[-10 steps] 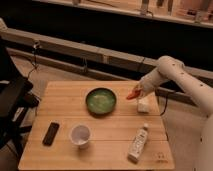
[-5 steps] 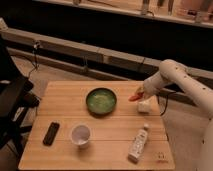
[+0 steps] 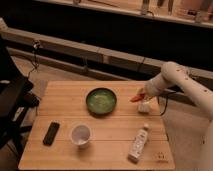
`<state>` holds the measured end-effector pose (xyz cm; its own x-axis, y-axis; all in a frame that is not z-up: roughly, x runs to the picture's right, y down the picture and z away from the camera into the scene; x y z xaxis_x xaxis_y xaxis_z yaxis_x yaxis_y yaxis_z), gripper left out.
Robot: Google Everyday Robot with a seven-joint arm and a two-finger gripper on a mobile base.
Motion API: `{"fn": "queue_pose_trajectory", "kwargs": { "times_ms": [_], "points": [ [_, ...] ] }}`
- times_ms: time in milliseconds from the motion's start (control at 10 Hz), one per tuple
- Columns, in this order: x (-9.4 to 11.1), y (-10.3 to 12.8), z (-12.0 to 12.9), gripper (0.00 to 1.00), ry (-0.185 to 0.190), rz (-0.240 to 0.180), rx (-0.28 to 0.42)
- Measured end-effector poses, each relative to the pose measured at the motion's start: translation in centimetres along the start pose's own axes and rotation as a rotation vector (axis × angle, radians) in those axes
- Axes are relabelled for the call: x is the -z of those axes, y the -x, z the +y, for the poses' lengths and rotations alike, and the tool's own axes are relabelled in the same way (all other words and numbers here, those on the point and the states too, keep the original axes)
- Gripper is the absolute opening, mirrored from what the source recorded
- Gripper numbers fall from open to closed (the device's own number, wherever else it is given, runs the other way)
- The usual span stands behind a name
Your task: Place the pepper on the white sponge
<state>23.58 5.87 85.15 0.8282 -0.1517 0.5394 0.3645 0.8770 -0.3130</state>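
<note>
The small red-orange pepper (image 3: pixel 135 97) is at the tip of my gripper (image 3: pixel 139 95), near the table's right edge, just right of the green bowl (image 3: pixel 100 100). The white sponge (image 3: pixel 145 106) lies on the table right below and slightly right of the pepper. The pepper hovers at the sponge's upper left corner; I cannot tell whether it touches it. My white arm (image 3: pixel 175 80) reaches in from the right.
A wooden table (image 3: pixel 60 102) holds a white cup (image 3: pixel 80 134), a black remote (image 3: pixel 51 133) at front left and a lying white bottle (image 3: pixel 138 143) at front right. A dark chair (image 3: pixel 10 100) stands at the left.
The gripper with the pepper has moved slightly down and toward the sponge. Nothing else on the table moved.
</note>
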Motion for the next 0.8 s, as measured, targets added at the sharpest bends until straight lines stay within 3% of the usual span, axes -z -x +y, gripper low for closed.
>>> {"fn": "queue_pose_trajectory", "kwargs": {
  "times_ms": [800],
  "points": [
    [-0.68,-0.66,0.17,0.0,-0.013,0.006,-0.022]
  ]
}}
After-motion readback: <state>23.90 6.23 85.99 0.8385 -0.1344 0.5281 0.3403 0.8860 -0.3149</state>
